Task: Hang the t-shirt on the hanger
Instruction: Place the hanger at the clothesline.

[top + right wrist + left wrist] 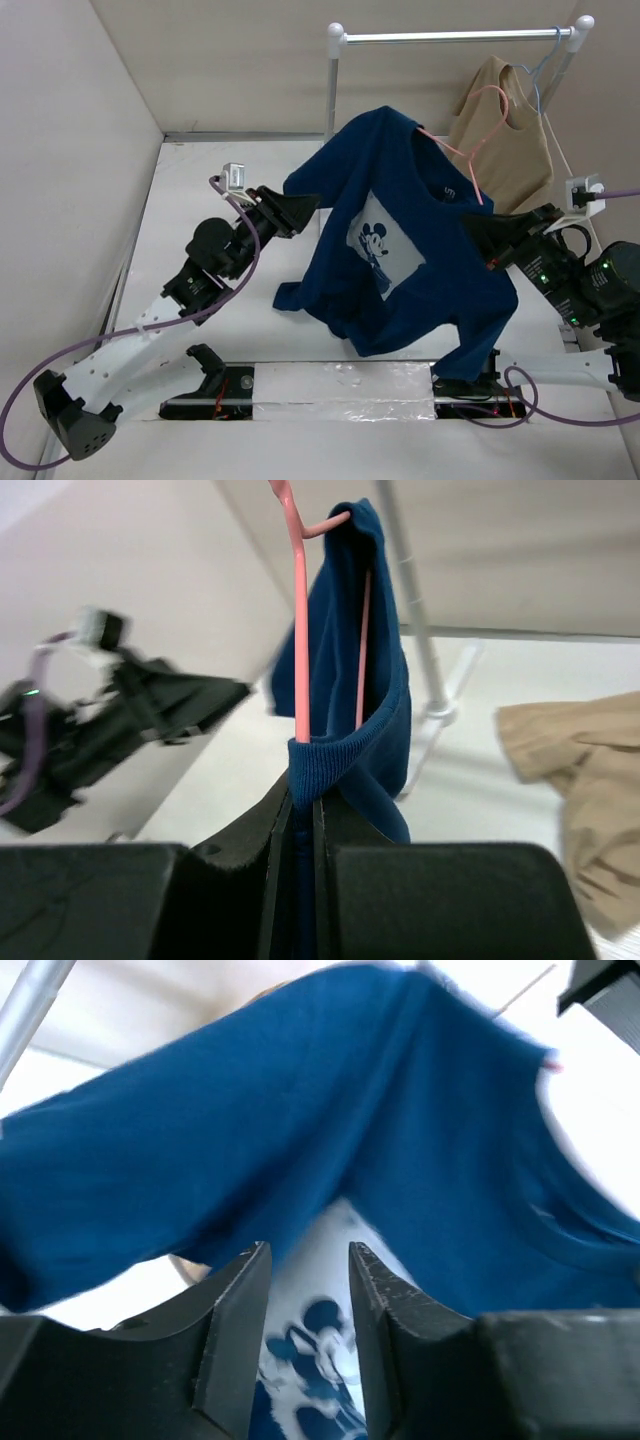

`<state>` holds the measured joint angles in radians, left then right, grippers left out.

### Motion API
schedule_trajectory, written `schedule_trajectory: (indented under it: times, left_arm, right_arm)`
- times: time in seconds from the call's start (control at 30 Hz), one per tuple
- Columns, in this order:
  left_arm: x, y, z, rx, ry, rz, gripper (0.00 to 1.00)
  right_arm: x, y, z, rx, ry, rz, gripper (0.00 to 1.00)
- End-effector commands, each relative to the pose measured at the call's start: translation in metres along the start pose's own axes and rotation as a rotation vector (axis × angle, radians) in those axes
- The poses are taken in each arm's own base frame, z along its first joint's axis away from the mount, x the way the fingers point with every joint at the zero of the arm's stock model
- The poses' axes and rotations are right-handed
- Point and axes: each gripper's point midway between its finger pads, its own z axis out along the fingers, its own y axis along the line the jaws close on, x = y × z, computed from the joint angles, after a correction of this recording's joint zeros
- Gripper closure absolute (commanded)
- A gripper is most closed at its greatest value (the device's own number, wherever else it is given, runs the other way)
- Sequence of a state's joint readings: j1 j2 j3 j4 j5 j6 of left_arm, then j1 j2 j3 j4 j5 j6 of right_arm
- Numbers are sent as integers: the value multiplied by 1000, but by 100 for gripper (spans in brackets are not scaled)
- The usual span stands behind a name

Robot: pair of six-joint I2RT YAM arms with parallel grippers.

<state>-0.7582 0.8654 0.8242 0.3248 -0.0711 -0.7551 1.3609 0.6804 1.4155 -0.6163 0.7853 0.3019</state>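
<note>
The navy t-shirt hangs in the air between the two arms, its mouse print facing the front. The pink hanger pokes out of its collar, hook up. My right gripper is shut on the ribbed collar together with the pink hanger wire; in the right wrist view the gripper pinches the collar where the wire enters it. My left gripper is open at the shirt's left shoulder edge. In the left wrist view its jaws hold nothing, and the t-shirt hangs beyond them.
A tan t-shirt hangs on a light blue hanger from the white rack rail at the back right. The rack post stands behind the navy shirt. A wall runs along the left. A taped strip lies between the arm bases.
</note>
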Motion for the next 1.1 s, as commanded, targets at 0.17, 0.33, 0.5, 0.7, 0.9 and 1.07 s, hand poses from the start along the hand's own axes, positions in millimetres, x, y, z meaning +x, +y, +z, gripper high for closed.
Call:
schedule_trajectory:
  times: [0.17,0.33,0.5,0.7,0.9,1.07]
  left_arm:
    - [-20,-14,-42,25,-8,83,72]
    - [-27,-3,-65,-27,-32,114,72]
    - [-30,6,-79,-53,-44,142,72]
    - [-25,23,-94,-109,-35,178,69]
    - [-23,31,-104,-111,-48,200,65]
    - [-17,27,-104,-74,-29,197,65]
  right_arm:
    - [3,-38,15,242,-37,-122,100]
    - [4,-44,46,311,-20,-229,100]
    - [-2,-78,96,477,0,-334,100]
    - [-37,-117,133,470,-47,-340,100]
    - [-79,-143,144,457,-132,-320,100]
    - [-90,-173,152,494,-137,-300,100]
